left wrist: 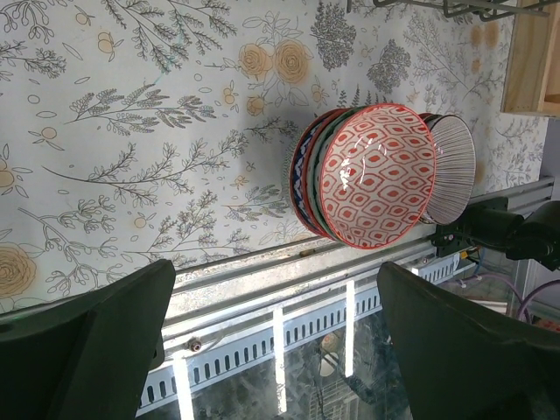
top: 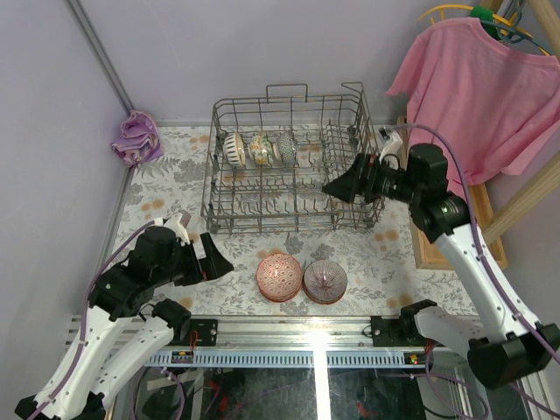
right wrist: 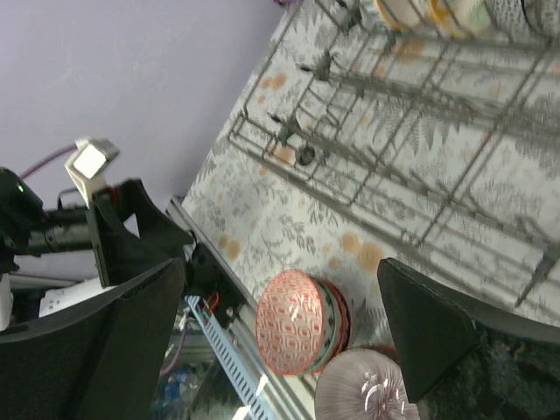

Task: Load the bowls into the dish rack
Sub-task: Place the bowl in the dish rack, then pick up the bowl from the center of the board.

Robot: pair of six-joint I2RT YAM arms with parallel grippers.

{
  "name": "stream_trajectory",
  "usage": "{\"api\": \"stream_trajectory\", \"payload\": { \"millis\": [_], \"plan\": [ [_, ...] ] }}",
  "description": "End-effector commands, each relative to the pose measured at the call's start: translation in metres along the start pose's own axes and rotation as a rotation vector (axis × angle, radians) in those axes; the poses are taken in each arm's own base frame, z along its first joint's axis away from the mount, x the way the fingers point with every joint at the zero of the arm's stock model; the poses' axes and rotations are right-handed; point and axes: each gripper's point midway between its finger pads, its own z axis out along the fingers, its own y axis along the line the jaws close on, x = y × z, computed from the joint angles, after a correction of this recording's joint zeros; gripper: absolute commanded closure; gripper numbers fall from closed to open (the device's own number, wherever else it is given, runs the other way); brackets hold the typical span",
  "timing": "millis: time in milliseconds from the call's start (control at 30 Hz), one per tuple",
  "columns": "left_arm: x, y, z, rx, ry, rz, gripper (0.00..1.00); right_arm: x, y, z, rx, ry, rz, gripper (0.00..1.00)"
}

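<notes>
Dark fingers (left wrist: 96,350) fill the bottom corners of each wrist view. The left claw (top: 219,260) and the right claw (top: 331,186) both stand spread wide and hold nothing. From above, the flowered table (top: 166,201) carries the dish rack (top: 213,175) at its far middle. Three bowls (top: 261,148) stand on edge in one row between the tines at its back left. The right claw hangs at the right front end of the rack, pointing left; whether it is inside the wires I cannot tell. A pink shirt (top: 472,87) hangs at the far right and a purple cloth (top: 137,138) lies in the far left corner; of these two, the wrist views show only a bit of the cloth. Near the front edge of the table sit a red-patterned bowl (top: 279,276) and, just beside it on the right, a striped bowl (top: 325,281). The wrist views make it clear that the red one tops a stack (left wrist: 302,175) of several bowls, with blue and green rims under it. The left claw hovers low, just left of this stack.
</notes>
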Motion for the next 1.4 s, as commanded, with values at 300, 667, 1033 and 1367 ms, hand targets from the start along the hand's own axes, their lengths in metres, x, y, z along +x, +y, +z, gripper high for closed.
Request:
{"api": "stream_trajectory", "payload": {
  "millis": [300, 667, 1033, 1367],
  "plan": [
    [0.012, -0.017, -0.008, 0.109, 0.045, 0.008, 0.0, 0.115, -0.017, -0.06, 0.076, 0.096, 0.122, 0.01],
    [0.022, -0.015, -0.007, 0.139, 0.058, -0.016, 0.0, 0.174, -0.038, -0.079, 0.127, 0.134, 0.226, 0.01],
    [0.031, -0.012, 0.006, 0.159, 0.08, -0.043, 0.0, 0.201, -0.052, -0.083, 0.163, 0.155, 0.28, 0.01],
    [0.037, -0.013, 0.007, 0.197, 0.072, -0.068, 0.0, 0.211, -0.062, -0.079, 0.176, 0.173, 0.293, 0.01]
  ]
}}
